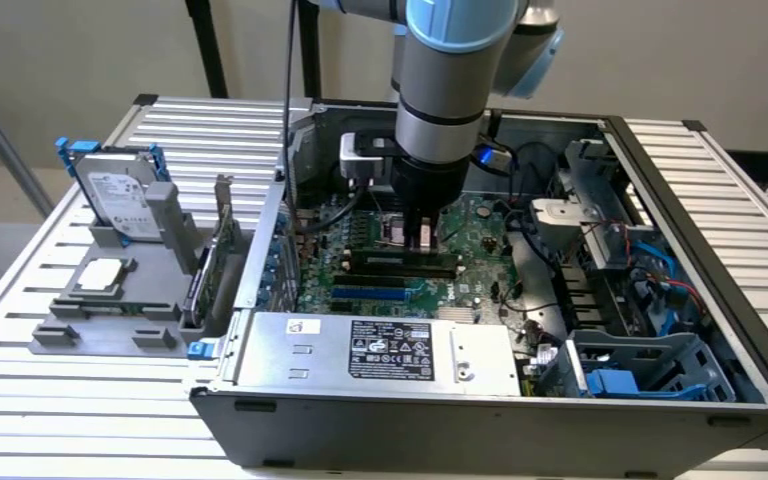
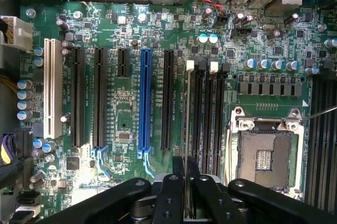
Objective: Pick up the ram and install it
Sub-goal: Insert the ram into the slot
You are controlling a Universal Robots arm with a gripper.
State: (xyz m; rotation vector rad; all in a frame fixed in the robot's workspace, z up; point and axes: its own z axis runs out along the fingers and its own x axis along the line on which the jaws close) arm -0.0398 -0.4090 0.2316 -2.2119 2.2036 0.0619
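The black pincer (image 2: 186, 203) is clenched on the ram (image 2: 186, 139), a long thin circuit-board stick seen edge-on, held upright just over the black memory slots (image 2: 208, 118) of the green motherboard (image 2: 126, 113), beside the empty silver processor socket (image 2: 266, 153), inside the open grey computer case (image 1: 491, 420).

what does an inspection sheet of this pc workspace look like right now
surface: slatted metal table, open computer case on it
job's things: ram edge-on, held above the memory slots beside the empty processor socket
clutter: grey parts stand with hard drive, small silver chip, expansion card
grippers: gripper shut on the ram
cables: red and blue cables inside the case, exterior view's right
surroundings: plain wall behind
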